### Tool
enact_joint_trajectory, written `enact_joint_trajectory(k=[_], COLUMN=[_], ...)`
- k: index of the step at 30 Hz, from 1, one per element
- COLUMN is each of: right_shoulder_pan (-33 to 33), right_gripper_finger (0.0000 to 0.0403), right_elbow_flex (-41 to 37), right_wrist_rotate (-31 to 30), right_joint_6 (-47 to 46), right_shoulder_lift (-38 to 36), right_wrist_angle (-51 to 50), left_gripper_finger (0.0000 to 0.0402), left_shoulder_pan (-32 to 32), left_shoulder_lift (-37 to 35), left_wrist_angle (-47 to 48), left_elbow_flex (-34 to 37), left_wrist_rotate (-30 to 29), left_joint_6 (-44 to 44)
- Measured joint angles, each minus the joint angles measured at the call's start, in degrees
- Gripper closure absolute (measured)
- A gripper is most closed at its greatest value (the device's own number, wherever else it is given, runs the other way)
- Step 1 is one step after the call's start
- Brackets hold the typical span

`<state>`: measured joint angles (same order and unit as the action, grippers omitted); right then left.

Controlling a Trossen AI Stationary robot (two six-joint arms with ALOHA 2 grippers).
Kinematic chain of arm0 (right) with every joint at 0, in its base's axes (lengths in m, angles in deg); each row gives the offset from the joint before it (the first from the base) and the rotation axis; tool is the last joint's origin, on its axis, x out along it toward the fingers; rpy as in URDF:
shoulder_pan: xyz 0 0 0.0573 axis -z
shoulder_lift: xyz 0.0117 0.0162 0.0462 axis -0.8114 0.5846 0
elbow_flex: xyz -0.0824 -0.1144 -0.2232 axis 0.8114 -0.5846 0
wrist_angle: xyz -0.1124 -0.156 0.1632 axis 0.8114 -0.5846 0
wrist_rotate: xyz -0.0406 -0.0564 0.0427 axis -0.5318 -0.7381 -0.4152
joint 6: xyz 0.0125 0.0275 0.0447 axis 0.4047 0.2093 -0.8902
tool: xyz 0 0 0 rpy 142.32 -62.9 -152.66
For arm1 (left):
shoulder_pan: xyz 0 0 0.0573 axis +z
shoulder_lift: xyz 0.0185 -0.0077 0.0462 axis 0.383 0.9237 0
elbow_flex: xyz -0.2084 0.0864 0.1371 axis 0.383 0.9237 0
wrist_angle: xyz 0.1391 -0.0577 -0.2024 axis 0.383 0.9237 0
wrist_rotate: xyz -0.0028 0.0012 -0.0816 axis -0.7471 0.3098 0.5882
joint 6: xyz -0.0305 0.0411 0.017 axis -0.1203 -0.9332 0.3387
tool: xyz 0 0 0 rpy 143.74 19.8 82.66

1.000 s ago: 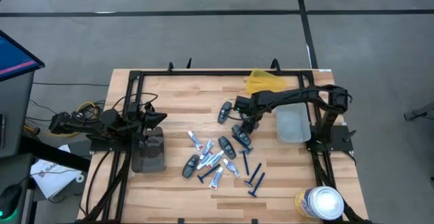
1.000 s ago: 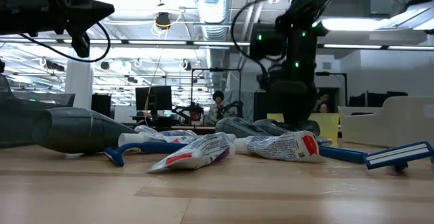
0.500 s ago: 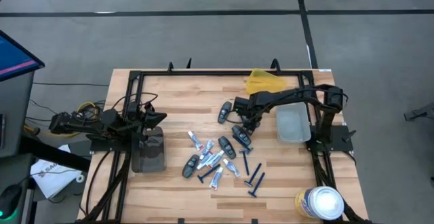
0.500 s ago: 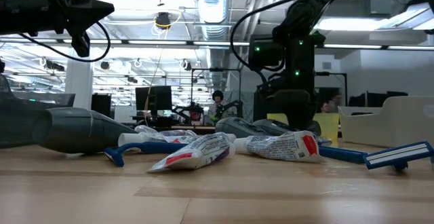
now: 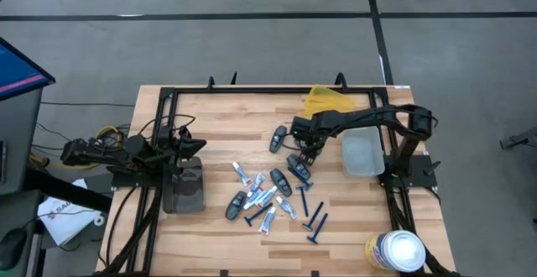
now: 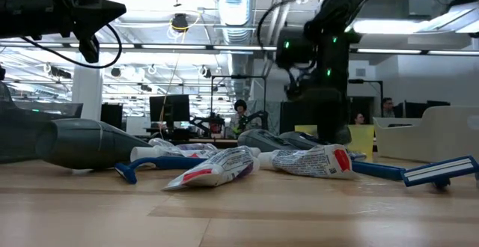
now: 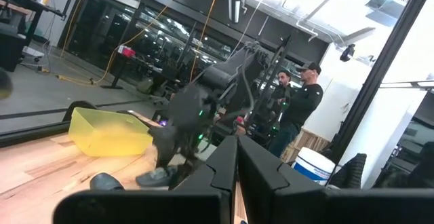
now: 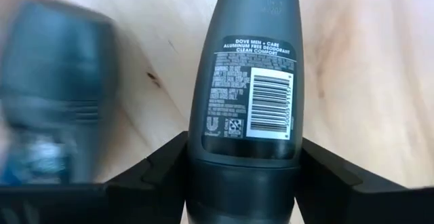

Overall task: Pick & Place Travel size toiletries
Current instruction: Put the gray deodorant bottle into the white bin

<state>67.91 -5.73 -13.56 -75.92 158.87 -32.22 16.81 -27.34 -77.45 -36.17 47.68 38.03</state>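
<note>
Right gripper (image 8: pixel 243 176) jaws snug around grey deodorant pod (image 8: pixel 247 81) (label up); left gripper (image 5: pixel 200 145) closed, idle far left.

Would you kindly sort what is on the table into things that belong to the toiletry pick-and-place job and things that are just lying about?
Job:
- grey deodorant between the right gripper fingers
- other grey deodorants
- squeeze tubes
- blue razors
- clear bin on the right, dark grey bin on the left

Lying about:
- yellow tray
- white-lidded canister
- left gripper, waiting with fingers shut
</note>
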Motion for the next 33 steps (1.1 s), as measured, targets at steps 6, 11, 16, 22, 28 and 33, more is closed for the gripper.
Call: enact_joint_trajectory(k=[6,11,16,22,28,33], right_shoulder_pan=[0.21,0.23,0.23,0.28,0.23,0.26], right_gripper_finger=[0.0203,0.0203,0.0203,0.0203,0.0203,0.0202], right_elbow_flex=[0.03,0.05,0.10,0.00,-6.05,-15.61], right_wrist_rotate=[-0.15,-3.86,-10.70,-16.82,-16.60,-11.83], right_joint_6=[-3.81,-11.99,-25.65,-38.41,-41.64,-41.78], right_shoulder_lift=[-9.96,-20.77,-29.07,-32.62,-32.59,-32.48], right_wrist_angle=[-1.37,-6.70,-16.78,-32.64,-36.04,-26.11], left_gripper_finger=[0.0394,0.0394,0.0394,0.0394,0.0394,0.0394], left_shoulder_pan=[0.01,0.01,0.01,0.00,0.02,0.02], left_shoulder_lift=[-0.01,-0.02,-0.03,-0.04,-0.04,-0.02], left_wrist_angle=[-0.02,-0.11,-0.53,-0.90,-0.96,-1.01], left_elbow_flex=[-0.02,0.00,0.00,0.00,-0.02,-0.01], left_wrist_rotate=[0.00,0.00,0.00,0.00,0.00,0.00], left_joint_6=[-0.01,0.00,-0.02,-0.02,-0.01,-0.01])
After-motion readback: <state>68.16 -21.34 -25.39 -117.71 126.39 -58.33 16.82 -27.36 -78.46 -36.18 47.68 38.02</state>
